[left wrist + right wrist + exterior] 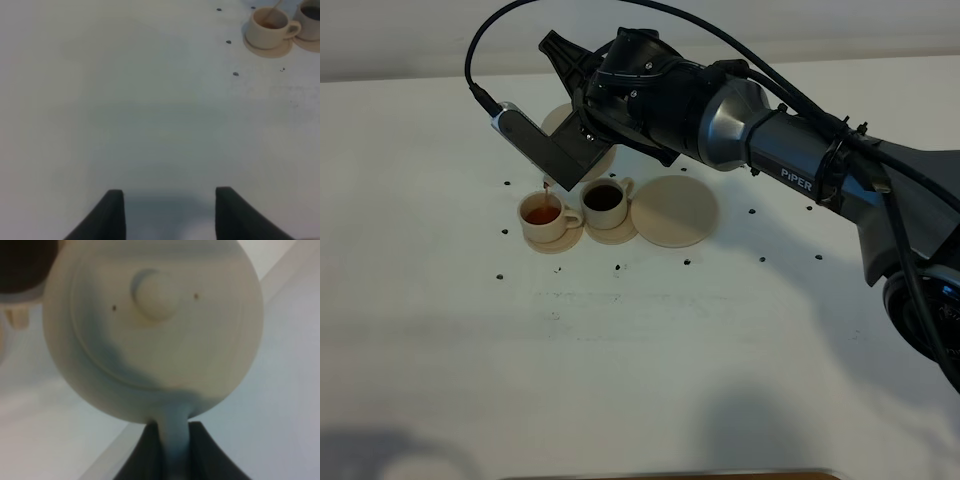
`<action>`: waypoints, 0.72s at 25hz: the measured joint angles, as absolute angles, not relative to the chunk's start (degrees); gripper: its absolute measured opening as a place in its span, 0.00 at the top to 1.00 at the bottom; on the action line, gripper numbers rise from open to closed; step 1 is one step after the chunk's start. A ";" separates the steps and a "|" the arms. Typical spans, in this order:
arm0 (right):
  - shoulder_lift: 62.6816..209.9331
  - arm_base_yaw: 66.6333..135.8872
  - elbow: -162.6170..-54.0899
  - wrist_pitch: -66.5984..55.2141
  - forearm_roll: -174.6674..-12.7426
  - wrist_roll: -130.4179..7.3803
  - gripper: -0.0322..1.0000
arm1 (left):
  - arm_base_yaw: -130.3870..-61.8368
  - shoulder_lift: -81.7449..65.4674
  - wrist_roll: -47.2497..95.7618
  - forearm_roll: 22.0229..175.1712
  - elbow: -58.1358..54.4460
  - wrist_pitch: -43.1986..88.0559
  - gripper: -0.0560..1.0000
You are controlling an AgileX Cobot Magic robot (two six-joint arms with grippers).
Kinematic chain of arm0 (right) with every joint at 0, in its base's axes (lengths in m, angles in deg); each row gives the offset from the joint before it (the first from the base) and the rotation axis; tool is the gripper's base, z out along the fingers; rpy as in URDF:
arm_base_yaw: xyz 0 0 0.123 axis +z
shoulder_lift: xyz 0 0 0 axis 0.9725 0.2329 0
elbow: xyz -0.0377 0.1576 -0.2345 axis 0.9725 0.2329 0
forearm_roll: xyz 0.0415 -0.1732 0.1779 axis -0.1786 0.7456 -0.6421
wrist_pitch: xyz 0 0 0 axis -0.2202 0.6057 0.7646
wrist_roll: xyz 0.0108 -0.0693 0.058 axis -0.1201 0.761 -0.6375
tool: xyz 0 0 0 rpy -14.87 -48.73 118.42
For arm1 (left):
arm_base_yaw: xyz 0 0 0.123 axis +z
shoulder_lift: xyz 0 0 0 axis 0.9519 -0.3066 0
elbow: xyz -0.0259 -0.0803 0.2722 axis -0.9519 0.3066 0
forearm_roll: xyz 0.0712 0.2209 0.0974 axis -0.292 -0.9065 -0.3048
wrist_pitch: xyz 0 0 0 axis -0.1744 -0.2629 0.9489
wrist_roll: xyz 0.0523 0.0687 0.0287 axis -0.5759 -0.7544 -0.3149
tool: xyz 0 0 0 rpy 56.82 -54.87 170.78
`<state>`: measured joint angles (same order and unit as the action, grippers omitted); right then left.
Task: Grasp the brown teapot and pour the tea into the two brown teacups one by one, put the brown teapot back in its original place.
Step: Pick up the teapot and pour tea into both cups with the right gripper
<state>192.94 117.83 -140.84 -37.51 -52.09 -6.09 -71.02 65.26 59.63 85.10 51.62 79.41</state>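
Note:
My right gripper [582, 128] reaches across to the left and is shut on the loop handle of the brown teapot [150, 330], which is tilted. In the exterior high view only pale bits of the teapot [557, 120] show behind the arm. A thin stream of tea falls into the left teacup [542, 213], which holds reddish tea. The right teacup [604, 200] holds dark tea. Each cup stands on its own small saucer. The wide saucer plate [676, 211] lies bare to the right of the cups. My left gripper [170, 202] is open and empty above bare table, far from the cups [269, 27].
Small dark specks [618, 267] are scattered on the white table [640, 350] around the cups. The right arm's body [790, 150] stretches over the back right of the table. A brown edge [720, 476] shows at the table's front.

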 joint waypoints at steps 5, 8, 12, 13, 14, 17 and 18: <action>192.94 118.44 -140.84 -37.51 -51.34 -6.09 0.89 | -71.02 65.26 59.63 85.10 51.62 79.41 0.50; 192.94 118.46 -140.84 -37.51 -51.34 -6.09 0.89 | -71.02 65.26 59.63 85.10 51.62 79.41 0.50; 192.94 118.46 -140.84 -37.69 -51.14 -6.09 0.89 | -71.02 65.26 59.63 85.10 51.62 79.41 0.50; 192.94 118.46 -140.84 -37.89 -51.09 -6.09 0.89 | -71.02 65.26 59.63 85.10 51.62 79.41 0.50; 192.94 118.46 -140.84 -38.06 -51.09 -6.09 0.89 | -71.02 65.26 59.63 85.10 51.62 79.41 0.50; 192.94 118.46 -140.84 -38.20 -50.90 -6.09 0.89 | -71.02 65.26 59.63 85.10 51.62 79.41 0.50; 192.94 118.46 -140.84 -38.20 -50.90 -6.09 0.89 | -71.02 65.26 59.63 85.10 51.62 79.41 0.50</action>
<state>192.94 118.46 -140.84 -38.20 -50.90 -6.09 -71.02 65.26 59.63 85.10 51.62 79.41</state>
